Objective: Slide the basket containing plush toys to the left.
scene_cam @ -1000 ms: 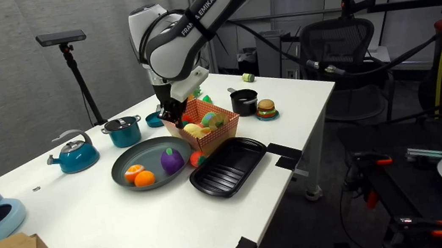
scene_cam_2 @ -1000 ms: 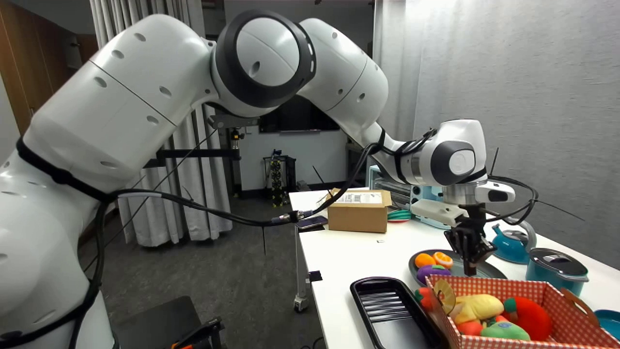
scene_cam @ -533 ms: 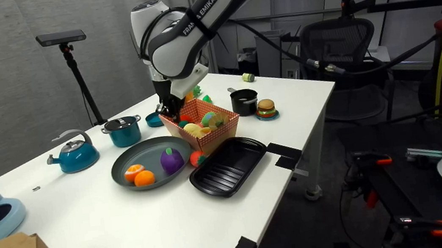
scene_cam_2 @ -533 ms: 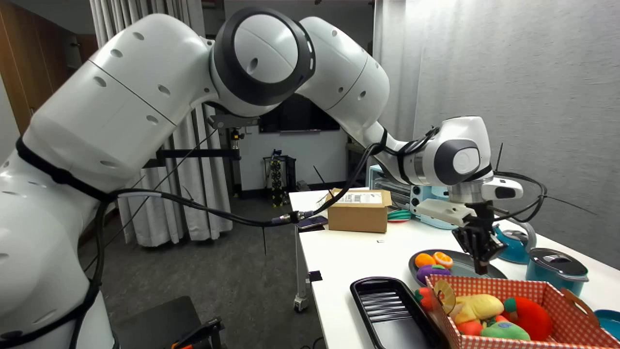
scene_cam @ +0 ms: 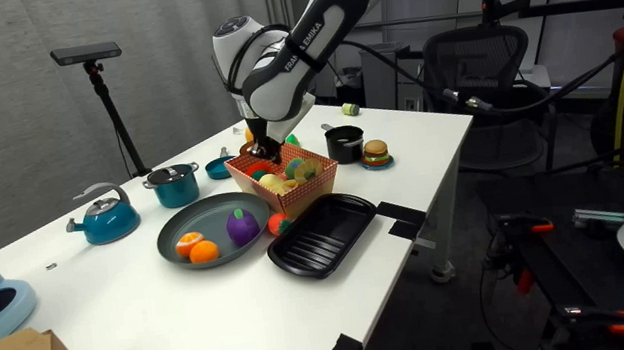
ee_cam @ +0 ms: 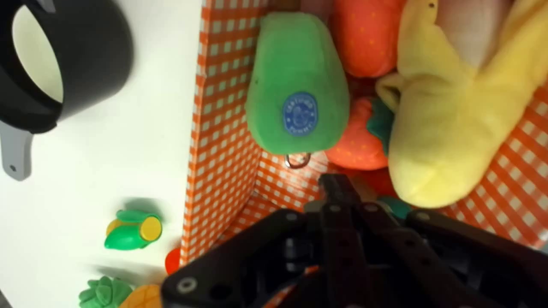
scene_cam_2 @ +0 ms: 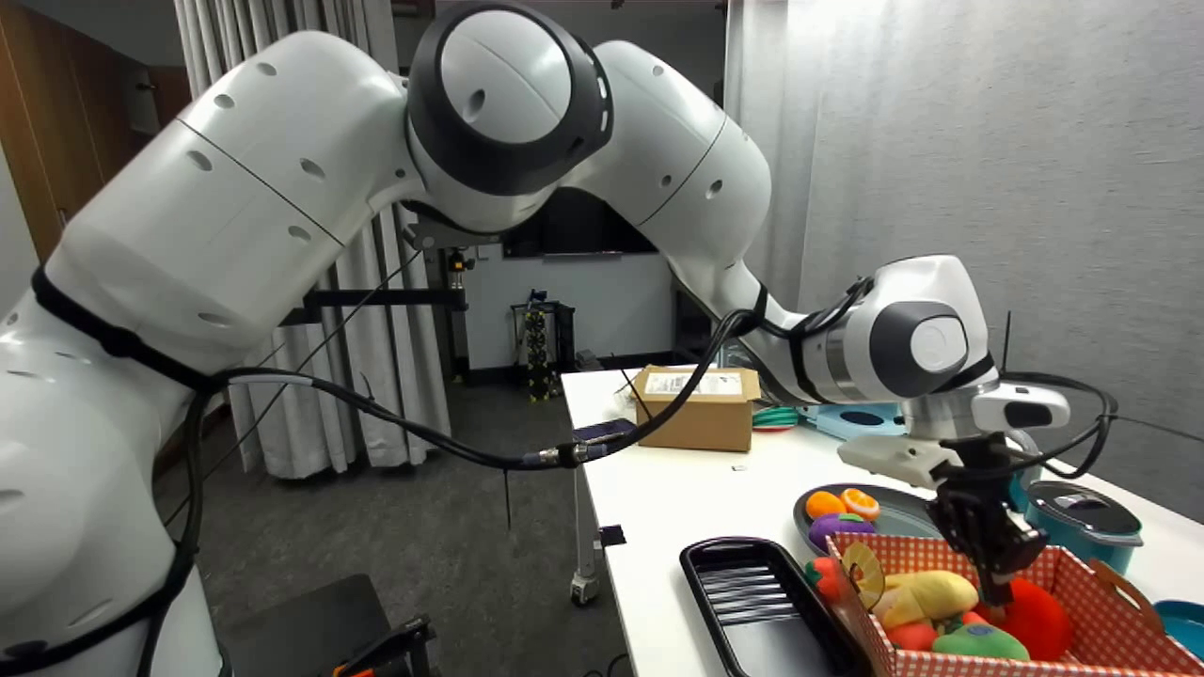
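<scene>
a broad, white, flat surface (scene_cam: pixel 199 322) is carrying the things, and a white and dark grey, hard-shelled robot arm (scene_cam_2: pixel 677 150) is arching out over it. a rectangular, red-and-white checked basket (scene_cam: pixel 314 191) with tan outer walls is sitting on the surface, just beside a round, dark grey plate (scene_cam: pixel 206 218) and a glossy black, ridged, rectangular tray (scene_cam: pixel 320 237). a teal, round, lidded pot (scene_cam: pixel 174 192) is standing near the plate, and a black, cylindrical pot (scene_cam: pixel 346 147) is standing near the basket. the black, metal-looking end effector (scene_cam_2: pixel 997 590) is pointing down over the basket's inside, its two fingers pressing together; the views are not showing whether they are touching the toys below. in the basket, soft plush toys (scene_cam_2: pixel 926 597) are lying bunched together: a yellow, banana-like toy (ee_cam: pixel 445 145), a red, rounded toy (scene_cam_2: pixel 1039 621), a green, pear-shaped toy (ee_cam: pixel 295 72) with a round blue label (ee_cam: pixel 300 114), and orange-red, speckled, strawberry-like toys (ee_cam: pixel 364 38). on the plate, a purple, eggplant-shaped toy (scene_cam: pixel 242 228) and two orange, round pieces (scene_cam: pixel 204 252) are resting. a red, strawberry-like toy (scene_cam: pixel 277 223) is lying between plate, basket and tray.
</scene>
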Action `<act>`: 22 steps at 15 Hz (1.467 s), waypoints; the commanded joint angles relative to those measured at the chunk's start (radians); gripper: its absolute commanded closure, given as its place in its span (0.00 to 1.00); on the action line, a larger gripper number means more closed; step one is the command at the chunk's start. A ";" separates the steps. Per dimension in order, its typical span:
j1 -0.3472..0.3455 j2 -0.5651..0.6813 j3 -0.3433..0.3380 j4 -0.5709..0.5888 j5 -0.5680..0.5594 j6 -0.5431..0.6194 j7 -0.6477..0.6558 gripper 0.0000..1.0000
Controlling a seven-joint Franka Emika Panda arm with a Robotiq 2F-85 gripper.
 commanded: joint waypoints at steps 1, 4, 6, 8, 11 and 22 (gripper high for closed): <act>0.055 0.016 -0.039 -0.050 -0.042 -0.004 0.096 1.00; 0.089 0.023 -0.026 -0.076 -0.039 -0.009 0.126 1.00; 0.114 0.013 -0.013 -0.094 -0.031 -0.005 0.133 1.00; 0.131 0.000 0.004 -0.103 -0.021 -0.006 0.130 1.00; 0.140 -0.011 0.031 -0.097 -0.002 -0.010 0.114 1.00; 0.130 -0.043 0.135 -0.101 0.065 -0.002 0.047 1.00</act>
